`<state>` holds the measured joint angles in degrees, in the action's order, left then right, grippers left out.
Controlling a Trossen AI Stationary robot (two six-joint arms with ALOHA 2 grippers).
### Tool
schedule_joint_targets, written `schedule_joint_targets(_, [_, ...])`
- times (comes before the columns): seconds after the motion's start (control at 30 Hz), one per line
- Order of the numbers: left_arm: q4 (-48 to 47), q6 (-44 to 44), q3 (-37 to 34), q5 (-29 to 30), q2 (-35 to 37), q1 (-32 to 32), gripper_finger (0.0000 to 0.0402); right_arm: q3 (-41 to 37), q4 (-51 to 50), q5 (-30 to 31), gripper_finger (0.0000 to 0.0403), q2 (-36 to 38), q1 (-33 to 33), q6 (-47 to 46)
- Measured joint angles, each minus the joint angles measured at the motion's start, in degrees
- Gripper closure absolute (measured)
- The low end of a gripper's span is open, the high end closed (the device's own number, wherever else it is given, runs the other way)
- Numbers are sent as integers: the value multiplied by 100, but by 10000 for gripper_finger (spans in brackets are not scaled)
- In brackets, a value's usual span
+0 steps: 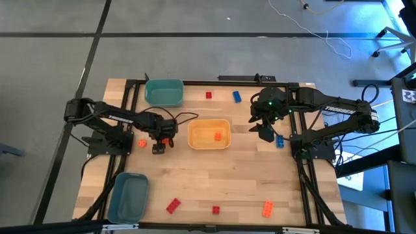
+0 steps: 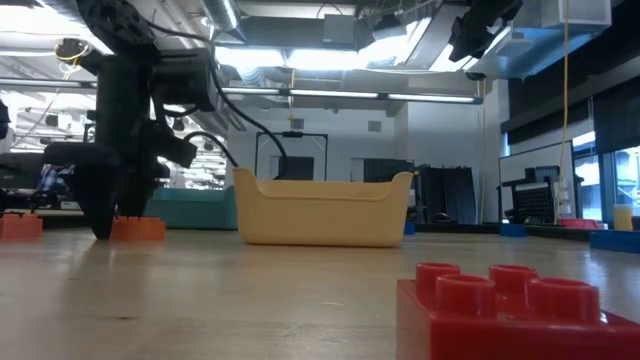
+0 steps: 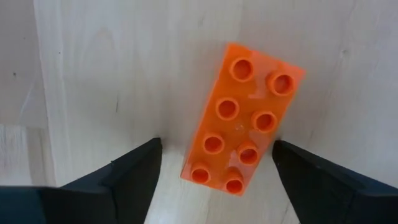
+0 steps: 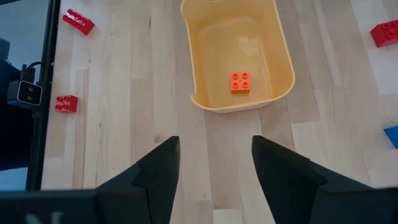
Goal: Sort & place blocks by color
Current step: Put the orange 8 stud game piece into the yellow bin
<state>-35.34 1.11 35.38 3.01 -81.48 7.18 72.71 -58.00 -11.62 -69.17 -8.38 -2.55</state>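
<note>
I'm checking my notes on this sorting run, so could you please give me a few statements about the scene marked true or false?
1. The yellow-orange bin holds one small orange block. True.
2. The left gripper is shut on a blue block. False: its fingers stand open on either side of an oblong orange block lying on the table.
3. The right gripper is open and holds nothing. True.
4. The teal bin sits in the table's middle. False: it sits at the far edge.
5. The blue bin holds several blocks. False: none show in it.
</note>
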Motion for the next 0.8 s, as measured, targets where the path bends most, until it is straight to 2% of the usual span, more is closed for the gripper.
schedule_joint_targets(0.17, [38, -314, 24, 48, -10, -130, 156, 0, 0, 0, 201, 0, 0, -20])
schedule_joint_targets(0.57, [102, -63, 37, 78, -10, -349, 265, 0, 0, 0, 201, 0, 0, -15])
schedule_joint_targets(0.8, [131, 564, 37, -91, -9, -343, 269, 0, -2, 0, 201, 0, 0, -11])
